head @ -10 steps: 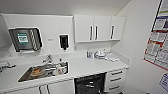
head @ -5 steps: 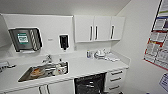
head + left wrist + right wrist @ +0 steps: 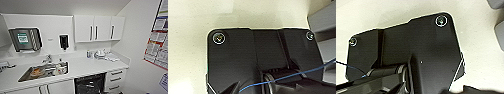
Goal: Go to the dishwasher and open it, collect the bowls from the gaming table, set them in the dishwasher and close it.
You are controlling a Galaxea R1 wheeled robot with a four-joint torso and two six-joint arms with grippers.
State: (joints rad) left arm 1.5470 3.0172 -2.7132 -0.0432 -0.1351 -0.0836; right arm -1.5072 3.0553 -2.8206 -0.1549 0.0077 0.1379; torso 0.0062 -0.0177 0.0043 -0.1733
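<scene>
I face a white kitchenette from the head view. The dishwasher (image 3: pixel 90 83) sits under the countertop (image 3: pixel 95 67), right of the sink. Its front panel shows black, and it is shut. The bowls and the gaming table are out of view. Both wrist views look down past the robot's dark plates onto a pale floor.
A steel sink (image 3: pixel 43 71) holds an orange item and white dishes. White drawers (image 3: pixel 116 80) stand right of the dishwasher, and wall cabinets (image 3: pixel 98 28) hang above. A paper dispenser (image 3: pixel 25 39) and a soap dispenser (image 3: pixel 64 42) hang on the wall. Posters (image 3: pixel 158 42) cover the right wall.
</scene>
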